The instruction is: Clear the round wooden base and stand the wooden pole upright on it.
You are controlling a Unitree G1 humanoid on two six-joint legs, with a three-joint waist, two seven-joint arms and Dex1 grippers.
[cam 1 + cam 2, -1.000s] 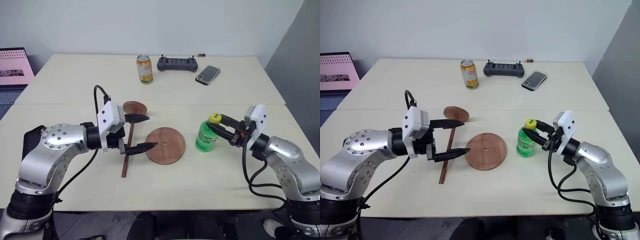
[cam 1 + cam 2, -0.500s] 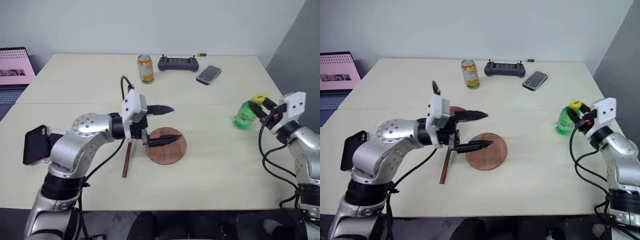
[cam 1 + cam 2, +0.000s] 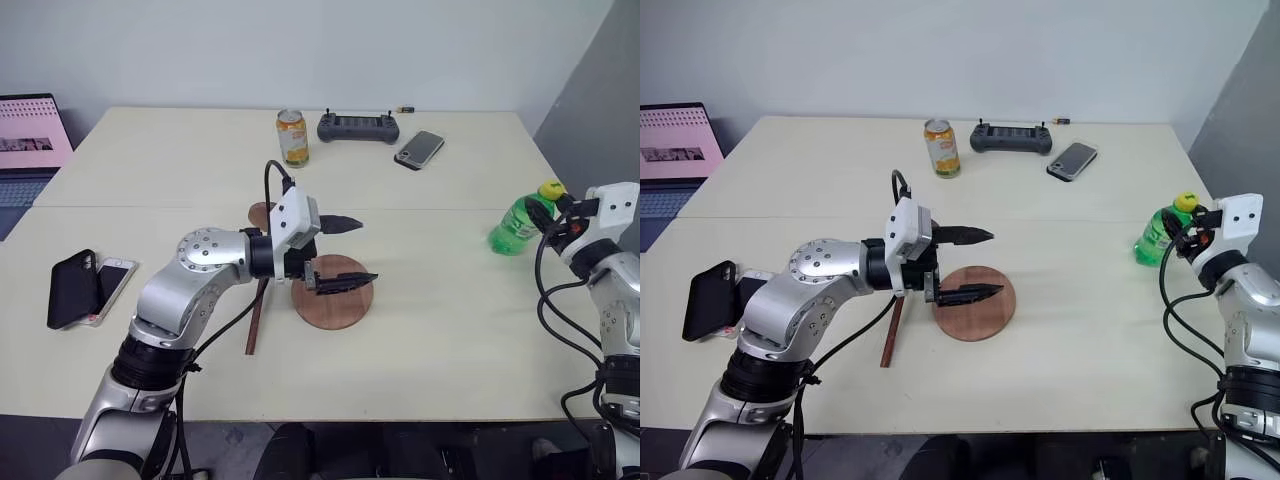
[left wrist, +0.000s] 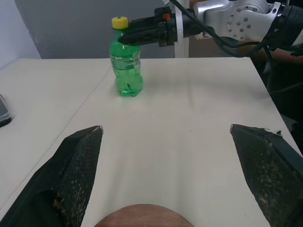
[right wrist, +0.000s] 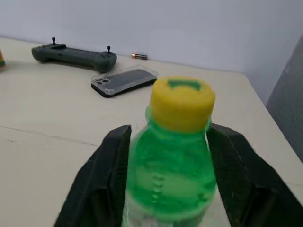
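**Base is clear, pole still lying down**

The left gripper (image 3: 343,252) has its jaws wide apart, holding nothing, and hangs high by the round wooden base (image 3: 335,303). The right gripper (image 3: 553,213) is far off at the tabletop (image 3: 420,340) edge, with its jaws on both sides of the green bottle (image 3: 520,225). I cannot tell if they squeeze it or have let go.

Nothing sits on the base now, so clearing looks done. The wooden pole (image 3: 255,322) lies flat beside the base. It must still be picked up and stood upright.

The left arm hides the pole's top part and most of its small disc.
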